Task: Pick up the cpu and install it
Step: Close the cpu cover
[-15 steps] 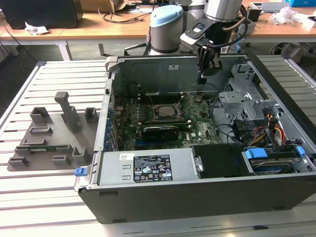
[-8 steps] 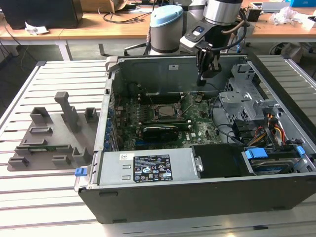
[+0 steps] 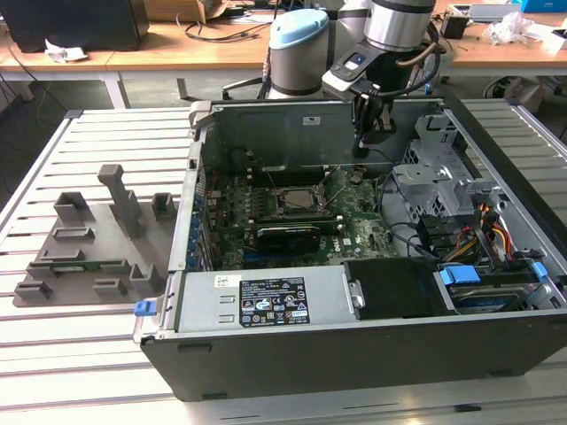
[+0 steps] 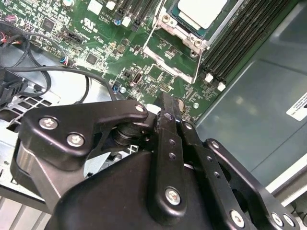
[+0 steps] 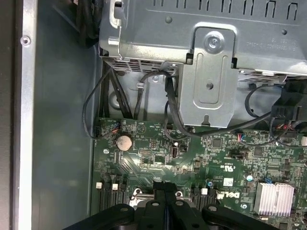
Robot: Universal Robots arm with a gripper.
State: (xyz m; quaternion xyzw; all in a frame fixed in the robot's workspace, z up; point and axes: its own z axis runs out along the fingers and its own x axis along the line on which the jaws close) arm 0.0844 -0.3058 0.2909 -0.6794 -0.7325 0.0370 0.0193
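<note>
A robot arm's black gripper (image 3: pixel 361 149) hangs inside an open grey metal computer case (image 3: pixel 354 354) on a slatted metal bench (image 3: pixel 53 363), its jaws pressed together with nothing between them. The small, square, silvery-topped cpu (image 4: pixel 201 10) lies flat in the socket of the green motherboard (image 4: pixel 96 43), framed by a steel retention bracket (image 4: pixel 184 36) near the gripper. It appears seated, which would explain the empty jaws. A grey plastic holder tray (image 3: pixel 89 252) sits apart, on the exterior view's left.
</note>
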